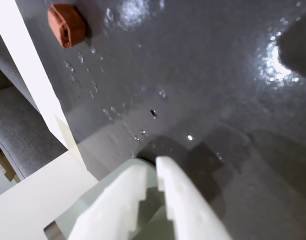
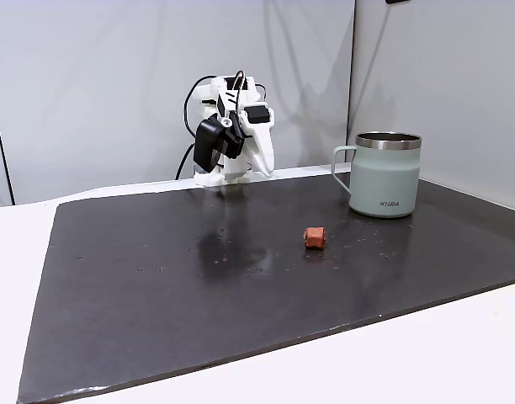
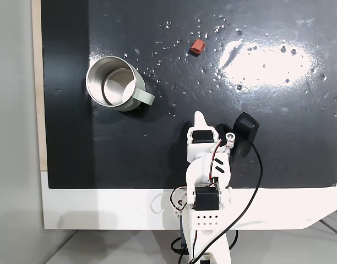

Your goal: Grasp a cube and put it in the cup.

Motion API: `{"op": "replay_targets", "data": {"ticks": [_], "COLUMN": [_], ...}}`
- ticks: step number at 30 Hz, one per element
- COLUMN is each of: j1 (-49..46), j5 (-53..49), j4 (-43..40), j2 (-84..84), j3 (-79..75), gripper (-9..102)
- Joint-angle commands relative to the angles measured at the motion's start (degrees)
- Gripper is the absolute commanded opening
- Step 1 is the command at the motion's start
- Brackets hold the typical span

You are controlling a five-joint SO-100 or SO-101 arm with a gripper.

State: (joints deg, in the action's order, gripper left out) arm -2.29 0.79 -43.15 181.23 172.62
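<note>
Presently the cube [image 2: 314, 236] lies loose on the dark mat [image 2: 156, 286], out in the open and well apart from the cup [image 2: 384, 175], which stands upright with its handle toward the arm in a fixed view. The gripper [image 1: 155, 167] is folded back near the arm's base [image 3: 204, 206], fingers [image 1: 180, 200] closed together on nothing, well apart from the cube [image 1: 67, 24]. Droplets speckle the mat.

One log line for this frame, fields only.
stage: pre-grasp | gripper: shut, empty, near base | cube: on mat, untouched | cup: upright, empty
</note>
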Motion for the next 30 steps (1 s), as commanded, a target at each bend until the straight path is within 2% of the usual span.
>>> {"op": "replay_targets", "data": {"ticks": [1,7,12,24,30], "j1": [-0.2,0.1,1.1,1.7,1.2], "j5": [-0.6,-1.1,-1.7,-1.1,-0.5], "j4": [0.9,1.3,0.9,2.5,-0.9], "j2": [0.9,0.9,-1.5,-41.4,-58.0], "j3": [-0.4,-1.4,-11.1,-49.4,-66.4], "gripper": [0,0,0,0,0]}}
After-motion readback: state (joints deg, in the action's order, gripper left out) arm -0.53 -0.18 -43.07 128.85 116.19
